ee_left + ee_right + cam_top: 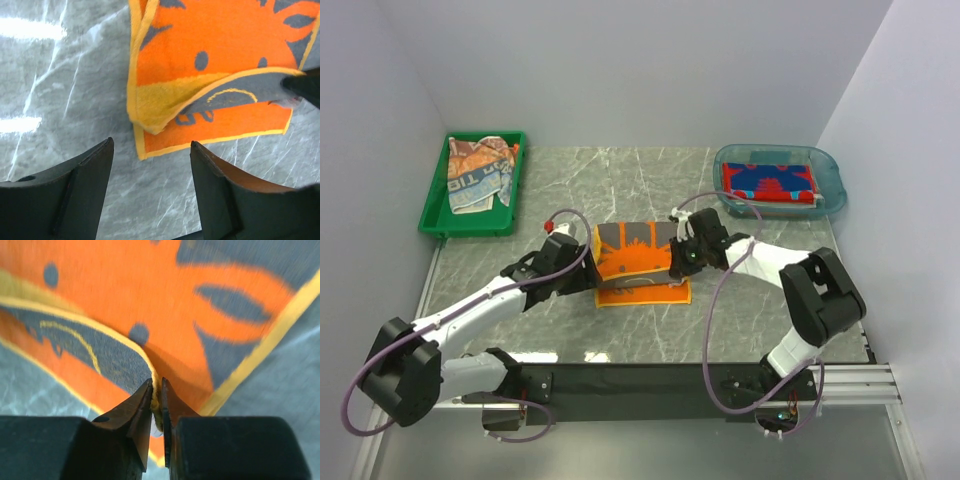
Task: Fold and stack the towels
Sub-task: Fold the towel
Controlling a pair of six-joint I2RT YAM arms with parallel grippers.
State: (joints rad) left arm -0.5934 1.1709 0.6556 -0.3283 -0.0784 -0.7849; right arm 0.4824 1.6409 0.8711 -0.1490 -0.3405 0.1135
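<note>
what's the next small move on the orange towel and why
Probably the left gripper should ease forward and pinch the sagging corner of the towel. The right gripper is shut on the lifted edge, while the left one is open with nothing between its fingers, so that side droops and the fold would go over unevenly.

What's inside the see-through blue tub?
A red towel with blue shapes lies flat in the blue tub. It covers most of the bottom, so anything underneath it cannot be seen.
</note>
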